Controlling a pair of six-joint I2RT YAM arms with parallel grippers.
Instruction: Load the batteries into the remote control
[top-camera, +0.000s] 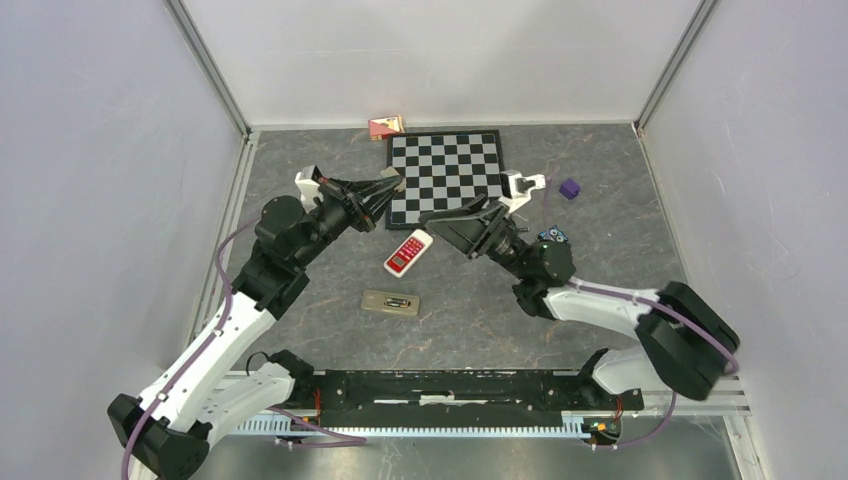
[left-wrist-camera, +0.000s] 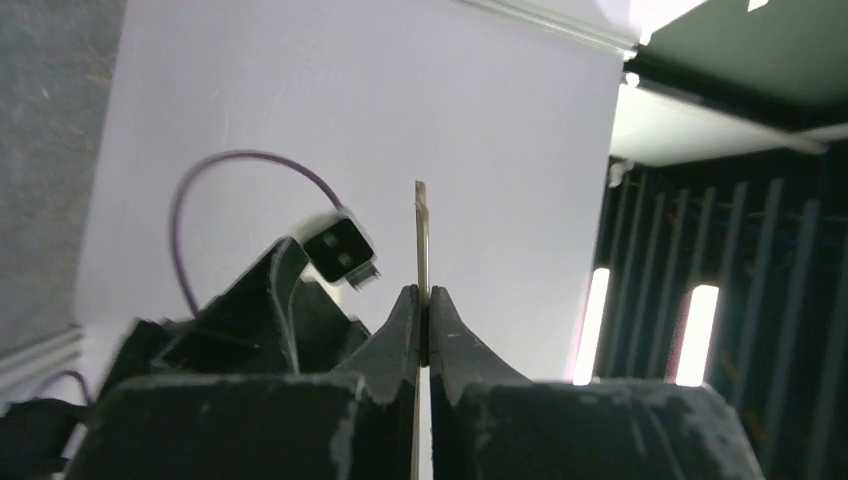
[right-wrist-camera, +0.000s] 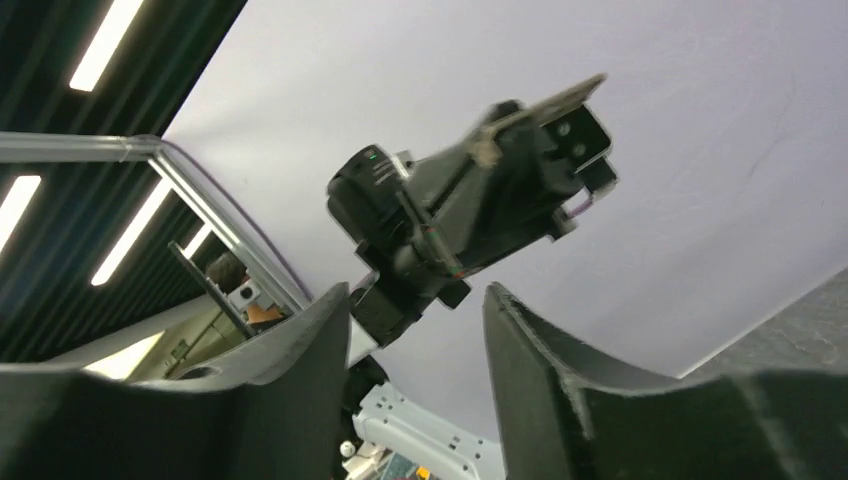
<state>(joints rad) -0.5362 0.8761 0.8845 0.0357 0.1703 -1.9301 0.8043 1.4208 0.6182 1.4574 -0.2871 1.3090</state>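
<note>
Left gripper (left-wrist-camera: 427, 300): clamped tight on a thin plate (left-wrist-camera: 422, 240), nipped at the very tips, held up in the air. Likely the battery cover.

Right gripper (right-wrist-camera: 415, 300): jaws partly apart, nothing between them.

Remote (top-camera: 390, 302): tan, flat on the table (top-camera: 600, 240), near side of both grippers, with a dark slot in its middle. Batteries: you can't pick them out in any view, and the slot is too small to read.

Risks:
- The plate has only a sliver inside the jaws, so a nudge or a quick wrist turn could pivot it or drop it.
- The two grippers sit close together in mid-air, so reaching across could knock them together.
- The red-white handset (top-camera: 408, 252) lies near the remote and could be bumped or mistaken for it.

Views:
- Only the top view shows the remote, the handset and the chessboard (top-camera: 446, 177).
- Left wrist gives the plate edge-on, just a line.
- Right wrist looks up at the plate's (right-wrist-camera: 560, 100) flat face, and alone shows its own jaws empty
</note>
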